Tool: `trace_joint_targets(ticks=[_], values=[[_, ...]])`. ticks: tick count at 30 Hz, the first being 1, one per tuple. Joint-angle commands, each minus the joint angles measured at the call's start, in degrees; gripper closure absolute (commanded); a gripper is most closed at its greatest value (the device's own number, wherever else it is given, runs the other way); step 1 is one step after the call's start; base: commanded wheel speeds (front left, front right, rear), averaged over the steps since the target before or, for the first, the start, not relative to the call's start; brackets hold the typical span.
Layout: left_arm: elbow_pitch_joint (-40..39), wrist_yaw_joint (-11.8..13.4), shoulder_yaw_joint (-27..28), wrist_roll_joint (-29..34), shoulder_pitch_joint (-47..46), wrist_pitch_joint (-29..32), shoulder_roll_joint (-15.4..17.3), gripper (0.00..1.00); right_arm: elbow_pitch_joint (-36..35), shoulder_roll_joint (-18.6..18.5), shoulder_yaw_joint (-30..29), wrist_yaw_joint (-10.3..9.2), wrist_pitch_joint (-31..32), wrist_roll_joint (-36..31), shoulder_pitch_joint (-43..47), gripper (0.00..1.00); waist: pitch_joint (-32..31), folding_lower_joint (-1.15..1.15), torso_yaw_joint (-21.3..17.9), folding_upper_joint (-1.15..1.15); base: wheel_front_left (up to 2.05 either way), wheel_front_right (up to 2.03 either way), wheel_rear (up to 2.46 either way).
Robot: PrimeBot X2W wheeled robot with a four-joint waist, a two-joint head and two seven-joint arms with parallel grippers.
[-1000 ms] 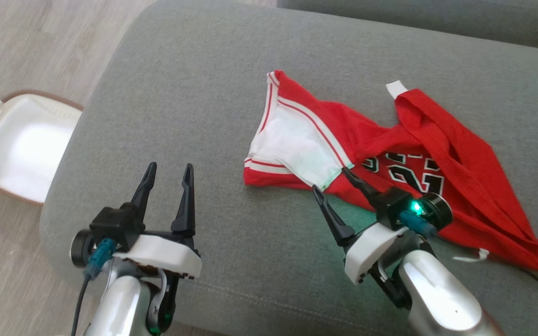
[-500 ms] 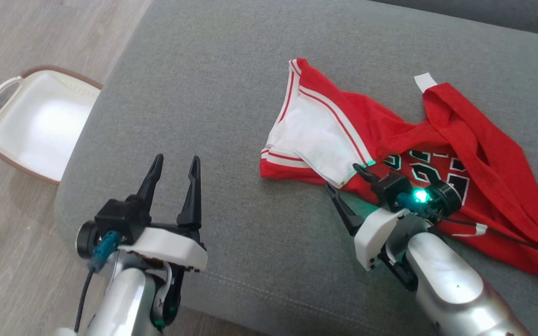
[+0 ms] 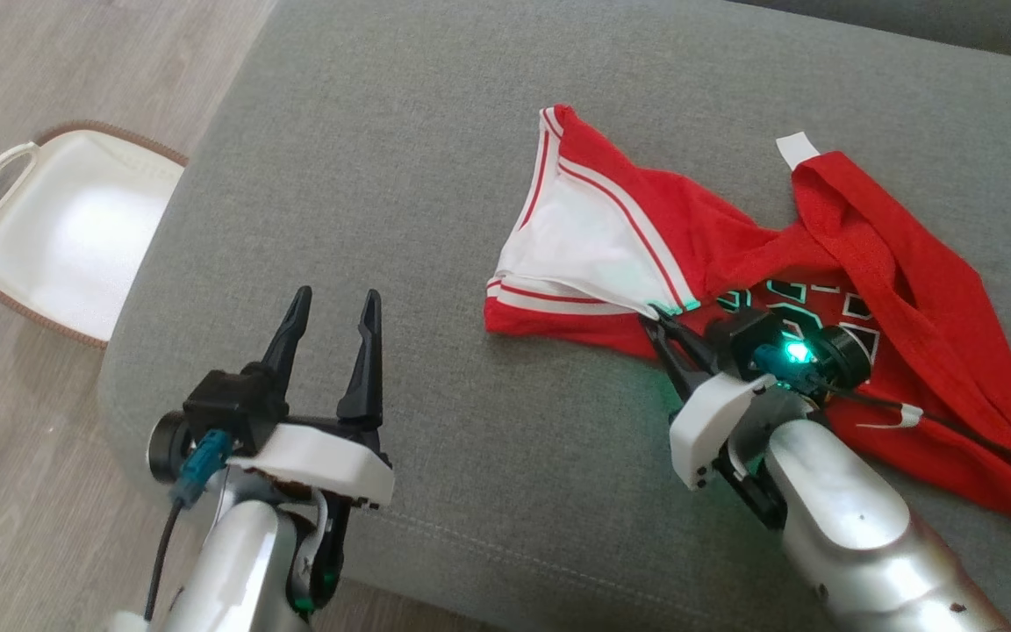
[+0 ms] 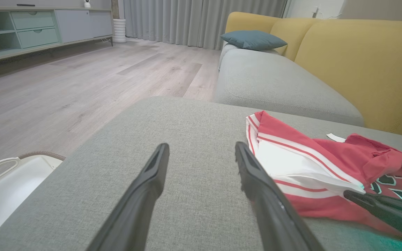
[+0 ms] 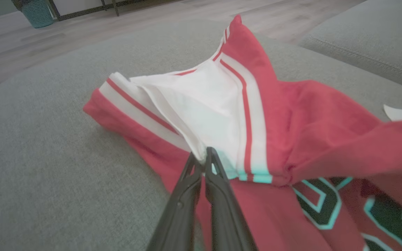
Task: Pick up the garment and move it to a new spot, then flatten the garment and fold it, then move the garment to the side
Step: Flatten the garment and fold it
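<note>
**Work surface.** The grey sofa seat [image 3: 400,158] carries the task item. A wooden floor [image 3: 75,70] lies to the robot's left, and a white basket [image 3: 58,237] with a brown rim stands on it, just beside the seat edge.

**Garment.** The garment [image 3: 734,254] is a red jersey with white stripes and black numerals. It lies crumpled on the right half of the seat, with a white inner panel turned outward at its left end. A white tag [image 3: 795,149] rests on the seat at its far edge. In the left wrist view the garment [image 4: 291,153] lies to the right of the fingers, apart from them.

**Right hand.** The right hand [image 3: 653,318] is clenched on the garment. In the right wrist view, the two dark fingers of the right hand [image 5: 204,155] meet at their tips and pinch the near corner of the white panel, where it joins the striped hem of the garment [image 5: 274,115]. The fabric is gathered into folds at the pinch point. A green light glows on the wrist.

**Left hand.** The left hand [image 3: 336,297] is released, its fingers spread with a wide gap between them. It hovers over bare grey upholstery, well apart from the garment, and holds nothing. The left wrist view confirms the spread fingers of the left hand [image 4: 201,147].

**Background.** A yellow backrest [image 4: 344,52] and a blue pillow [image 4: 253,39] stand beyond the seat.
</note>
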Motion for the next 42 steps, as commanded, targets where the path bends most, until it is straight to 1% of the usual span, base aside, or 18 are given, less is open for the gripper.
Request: trace_joint_targets(ticks=[1, 7, 10, 14, 18, 21, 22, 23, 25, 27, 28, 29, 30, 32, 33, 34, 36, 42], values=[[-1.6, 0.4, 1.6, 0.2, -2.4, -0.7, 0.3, 0.00, -2.1, 1.0, 0.9, 0.37, -0.8, 0.5, -1.8, 1.00, -0.3, 0.00, -0.2, 0.00, 0.00, 0.00, 0.00], [-1.5, 0.3, 1.9, 0.4, -2.2, -0.7, 0.3, 0.00, -5.8, 0.6, 0.0, 0.37, 0.4, 3.9, -2.7, 1.00, -1.1, 0.00, -0.9, 0.00, 0.00, 0.00, 0.00], [-1.7, 0.3, 1.7, 0.3, -2.3, -0.7, 0.3, 0.00, -8.5, -1.0, -1.7, 0.37, 2.6, 6.0, -5.1, 1.00, -0.9, 0.00, -0.9, 0.00, 0.00, 0.00, 0.00], [-2.1, 0.1, 1.1, 0.0, -2.7, -0.7, 0.3, 0.00, -10.2, -4.4, -5.0, 0.37, 6.9, 8.1, -11.2, 1.00, 0.3, 0.00, -0.2, 0.00, 0.00, 0.00, 0.00], [-2.1, 0.0, 0.1, -0.8, -3.7, -0.7, 0.3, 0.00, -6.6, -8.1, -9.6, 0.37, 11.1, 9.5, -18.6, 1.00, 2.0, 0.00, 1.5, 0.00, 0.00, 0.00, 0.00], [-2.0, 0.1, -0.6, -1.3, -4.4, -0.7, 0.3, 0.00, -0.7, -10.1, -12.8, 0.37, 13.2, 9.1, -24.1, 1.00, 3.3, 0.00, 2.6, 0.00, 0.00, 0.00, 0.00], [-2.1, 0.2, -0.6, -1.4, -4.6, -0.7, 0.3, 0.00, 1.8, -10.6, -14.1, 0.37, 13.6, 8.5, -26.0, 0.27, 3.8, 0.00, 2.8, 0.00, 0.00, 0.00, 0.00], [-2.1, 0.3, -0.7, -1.6, -4.8, -0.7, 0.3, 0.00, 4.3, -11.0, -15.1, 0.37, 13.9, 7.3, -27.9, 0.00, 4.2, 0.00, 2.8, 0.00, 0.00, 0.00, 0.00], [-2.1, 0.5, -0.8, -1.8, -5.1, -0.7, 0.3, 0.00, 9.2, -11.8, -17.4, 0.37, 13.9, 4.5, -31.3, 0.00, 4.8, 0.00, 2.8, 0.00, 0.00, 0.00, 0.00], [-2.1, 0.5, -0.7, -1.8, -5.3, -0.7, 0.3, 0.00, 13.0, -11.4, -19.9, 0.37, 12.7, 2.0, -33.9, 0.00, 5.0, 0.00, 2.3, 0.00, 0.00, 0.00, 0.00], [-2.1, 0.6, -0.6, -1.7, -5.4, -0.7, 0.3, 0.00, 14.5, -10.9, -20.7, 0.37, 11.9, 1.0, -34.8, 0.00, 5.0, 0.00, 1.9, 0.00, 0.00, 0.00, 0.00], [-2.2, 0.6, 0.0, -1.5, -5.5, -0.7, 0.3, 0.00, 16.6, -9.2, -21.5, 0.37, 10.2, -0.3, -35.8, 0.00, 4.8, 0.00, 0.6, 0.00, 0.00, 0.00, 0.00], [-2.2, 0.6, 0.5, -1.2, -5.5, -0.7, 0.3, 0.00, 17.3, -8.4, -21.1, 0.37, 9.5, -0.9, -35.9, 0.00, 4.6, 0.00, -0.2, 0.00, 0.00, 0.00, 0.00], [-2.2, 0.4, 0.9, -1.0, -5.5, -0.7, 0.3, 0.00, 17.9, -7.8, -20.6, 0.37, 8.7, -1.5, -35.9, 0.00, 4.4, 0.00, -1.1, 0.00, 0.00, 0.00, 0.00], [-2.1, 0.2, 1.9, -0.4, -5.6, -0.7, 0.3, 0.00, 18.6, -6.7, -19.8, 0.37, 6.6, -1.5, -35.6, 0.00, 3.6, 0.00, -3.0, 0.00, 0.00, 0.00, 0.00], [-2.1, 0.2, 1.9, -0.4, -5.6, -0.7, 0.3, 0.00, 18.6, -6.7, -19.8, 0.37, 6.6, -1.5, -35.6, 0.00, 3.6, 0.00, -3.0, 0.00, 0.00, 0.00, 0.00], [-2.2, 0.0, 3.0, 0.3, -5.6, -0.7, 0.3, 0.00, 18.7, -5.7, -18.8, 0.37, 4.5, -0.9, -34.9, 0.00, 2.7, 0.00, -4.9, 0.00, 0.00, 0.00, 0.00], [-2.4, -1.1, 5.5, 2.2, -5.4, -0.7, 0.5, 0.00, 15.5, -3.6, -15.3, 0.37, -1.5, 3.3, -30.3, 0.00, -0.2, 0.00, -11.0, 0.00, 0.00, 0.00, 0.00]])
